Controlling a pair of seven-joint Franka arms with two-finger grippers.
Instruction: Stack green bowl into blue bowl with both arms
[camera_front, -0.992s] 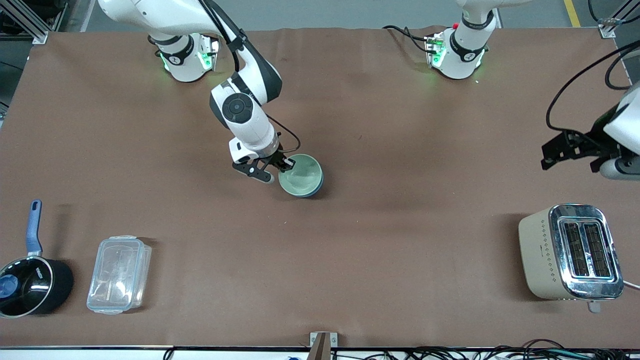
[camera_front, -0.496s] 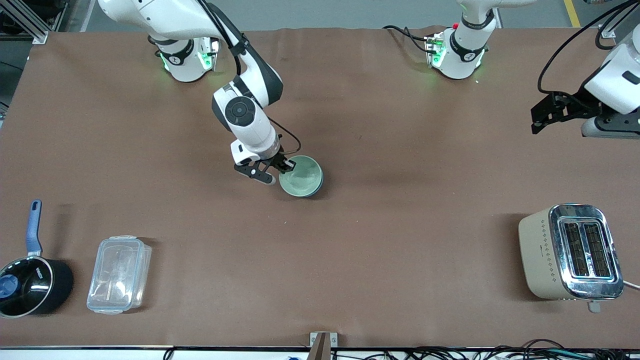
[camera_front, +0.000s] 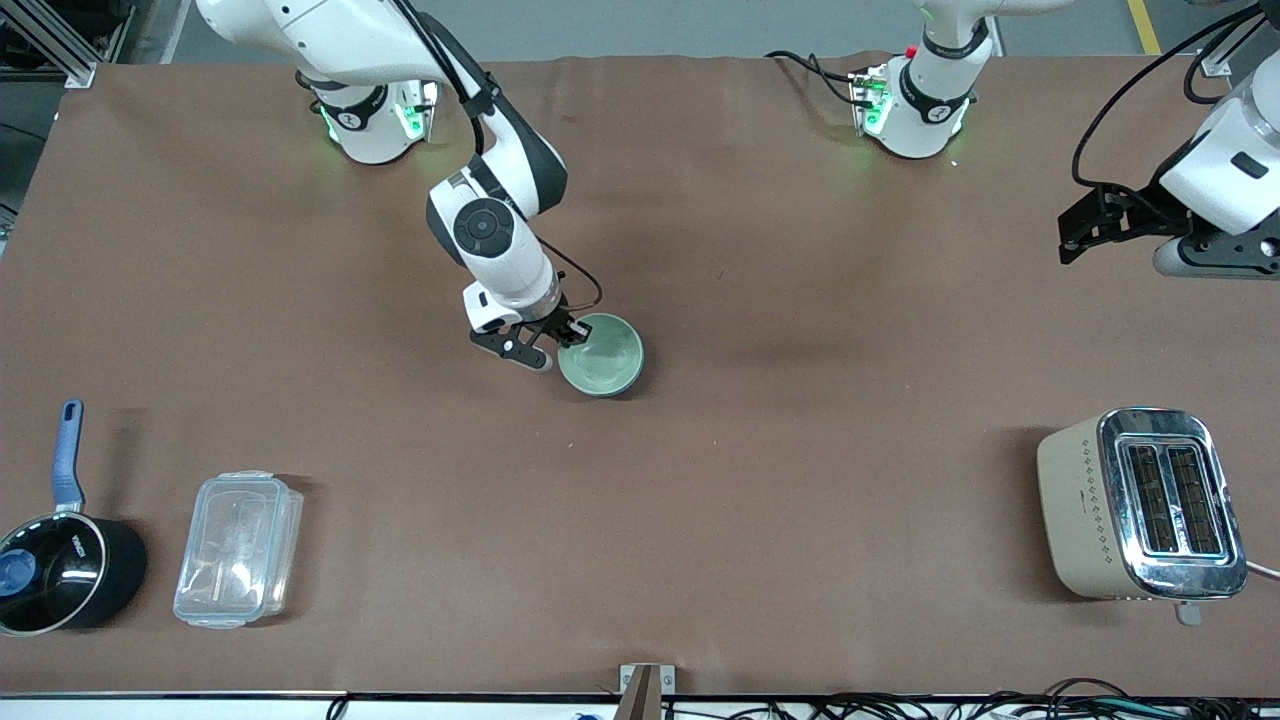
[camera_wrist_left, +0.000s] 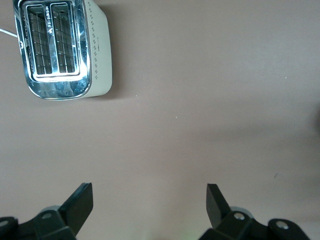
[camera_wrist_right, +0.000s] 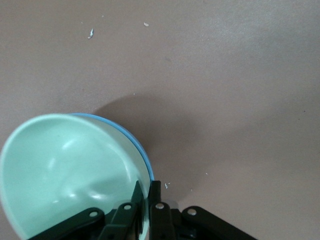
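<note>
Pale mint green bowl nested in blue bowl, mid-table, thin blue rim showing | right gripper clamped on green bowl's rim | left gripper spread wide, waiting above table near toaster

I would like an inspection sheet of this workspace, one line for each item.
Surface: brown table, a few small specks.
Job's things: green bowl sits inside blue bowl; only the blue rim shows.
Clutter: black saucepan and clear lidded box toward the right arm's end; toaster toward the left arm's end.
Claws: right claw shut on the green bowl's rim; left claw open, in the air over bare table, waiting.
Cables: black cables on both arms; more along the table edge nearest the front camera.
Surroundings: grey floor and metal frame past the arm bases.
</note>
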